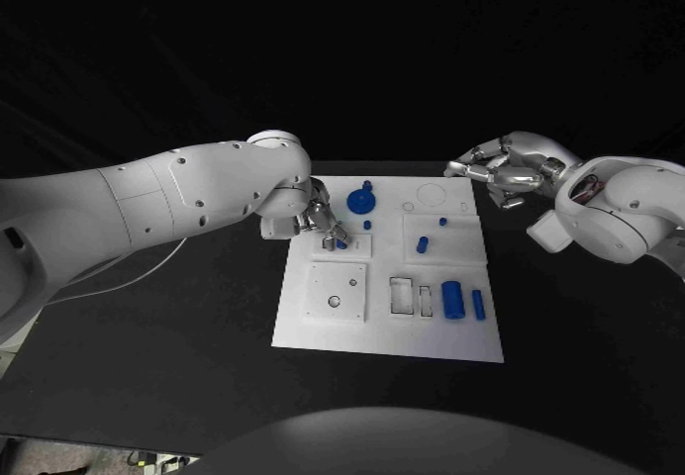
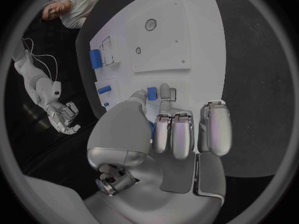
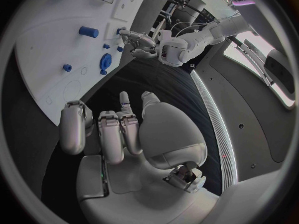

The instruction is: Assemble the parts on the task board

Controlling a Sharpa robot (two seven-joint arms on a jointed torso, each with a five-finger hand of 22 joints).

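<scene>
Left hand (image 1: 317, 224) fingers (image 2: 163, 97) around small blue part (image 2: 152, 93) over task board (image 1: 322, 332).

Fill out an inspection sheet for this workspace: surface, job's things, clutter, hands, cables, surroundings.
Surface: black table, with the white task board in the middle.
Job's things: blue parts on the board: a round disc, a large cylinder, a slim bar, several small pegs.
Clutter: nothing seen.
Hands: left hand over the board's left side, fingers around a small blue part; right hand beyond the board's far right corner, fingers curled, holding nothing.
Cables: thin cable under the left arm.
Surroundings: dark.
</scene>
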